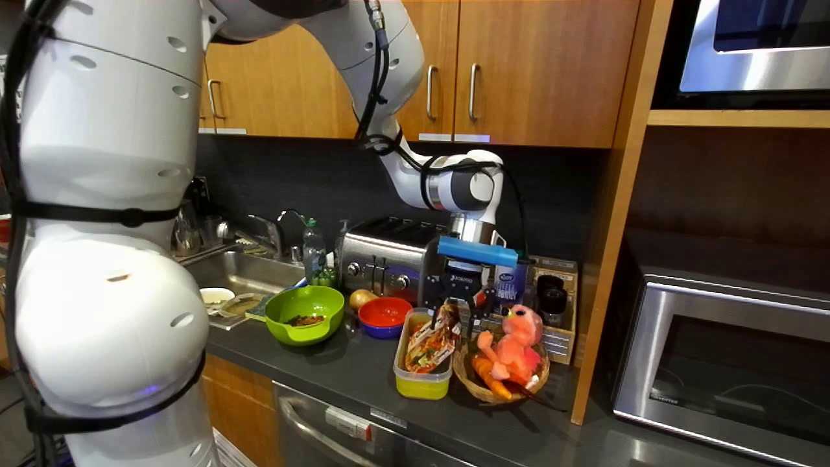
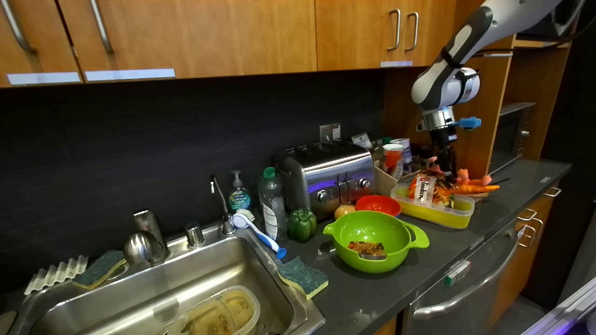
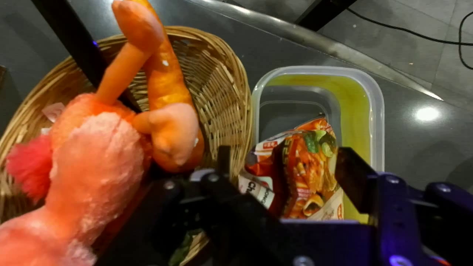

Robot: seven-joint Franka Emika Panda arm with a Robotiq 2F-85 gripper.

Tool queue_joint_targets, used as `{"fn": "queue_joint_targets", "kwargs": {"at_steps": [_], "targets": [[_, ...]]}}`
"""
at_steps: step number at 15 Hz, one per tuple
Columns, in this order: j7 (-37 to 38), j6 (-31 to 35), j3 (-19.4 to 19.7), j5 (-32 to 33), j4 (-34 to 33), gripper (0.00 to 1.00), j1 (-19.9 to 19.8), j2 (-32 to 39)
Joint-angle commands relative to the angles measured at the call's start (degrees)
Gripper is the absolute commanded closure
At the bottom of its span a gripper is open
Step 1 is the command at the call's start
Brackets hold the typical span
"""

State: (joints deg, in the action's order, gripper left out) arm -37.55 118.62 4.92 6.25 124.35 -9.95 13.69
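My gripper points down with its fingers spread apart. A crumpled food packet with red and white print lies between the fingers; the right finger is close to its edge and a gap shows on the left. The packet stands tilted in a clear container with yellow inside. In both exterior views the packet leans up out of the container under the gripper. A wicker basket beside it holds a pink plush bird and an orange carrot.
A steel toaster stands behind. A red bowl, an onion and a green bowl stand along the counter toward the sink. A box of jars and a wooden panel flank the basket.
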Motion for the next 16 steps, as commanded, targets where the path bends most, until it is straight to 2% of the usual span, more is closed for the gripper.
{"fn": "queue_joint_targets", "kwargs": {"at_steps": [1, 5, 12, 13, 14, 16], "targets": [[-3.93, 0.2, -0.47, -1.08, -1.78, 0.0, -0.77, 1.32], [-10.32, -2.62, -0.63, -0.94, -5.86, 0.0, -1.36, 4.95], [-13.95, -8.67, -0.9, 0.28, -14.58, 0.0, -1.58, 12.52], [-14.19, -9.58, -1.06, 0.08, -15.57, 0.25, -1.63, 13.23], [-14.45, -10.09, -1.14, 0.16, -16.34, 0.26, -1.69, 13.83], [-14.8, -11.05, -1.39, 0.0, -17.53, 0.39, -1.74, 14.53]]}}
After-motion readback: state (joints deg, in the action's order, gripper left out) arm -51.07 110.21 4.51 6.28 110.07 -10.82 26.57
